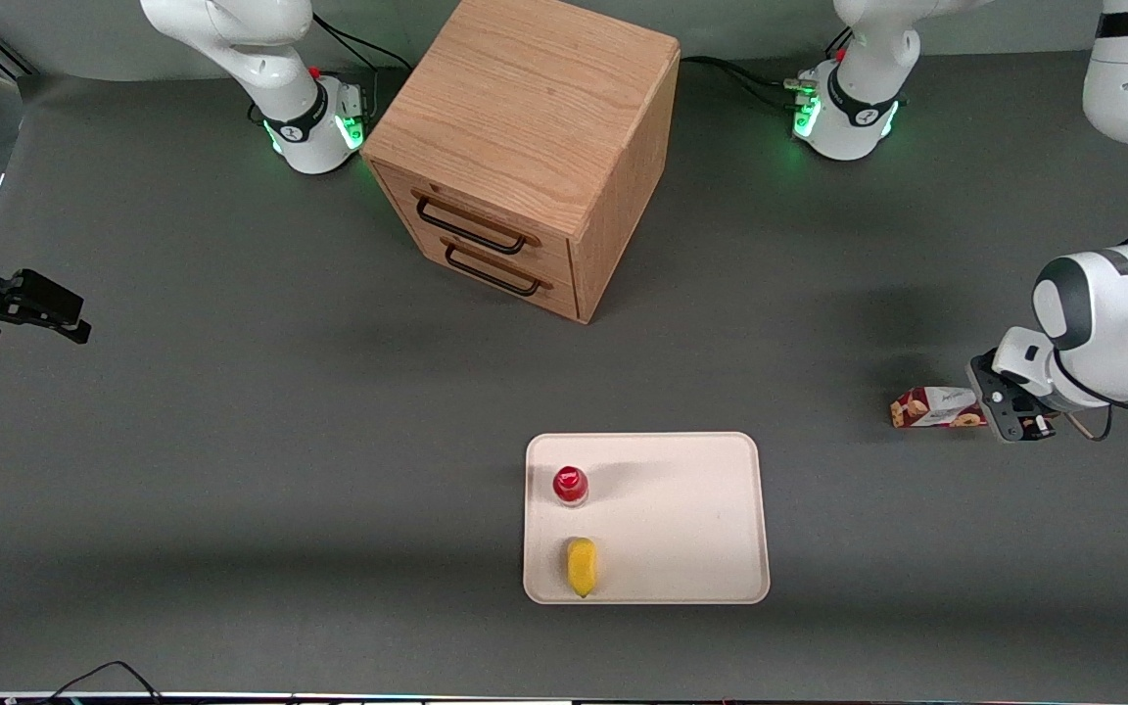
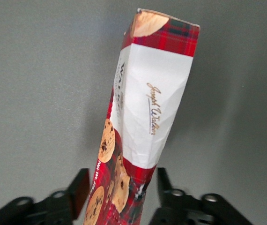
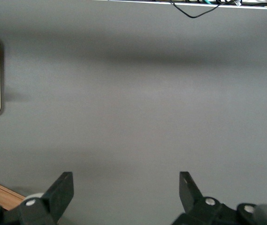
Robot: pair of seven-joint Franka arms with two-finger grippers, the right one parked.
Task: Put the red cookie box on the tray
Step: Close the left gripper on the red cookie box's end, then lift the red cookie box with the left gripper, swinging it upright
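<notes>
A dark grey desk runs under everything, matte and plain, with a wooden two-drawer cabinet standing farther from the front camera than the rest. My claw is low at the working arm's end of the desk, and the red cookie box runs between its fingers. The fingers are spread: I see a sliver of grey between the box and each one, so I am not pinching it.

The box is long and slim, red tartan cardboard with brown chocolate-chip cookies printed near my claw and another cookie at its free end. A wide white band crosses it, creased and dented, bearing a gold script name and fine print along the edge that I cannot read. From the front, the box lies flat on the desk, its one end covered by my claw, so its full length does not show there.

The tray, cream-white with rounded corners and a low rim, sits well apart from the box, toward the middle of the desk and nearer the front camera. On it stand a small red-capped bottle and, nearer the camera, a yellow object whose nature I cannot make out.
</notes>
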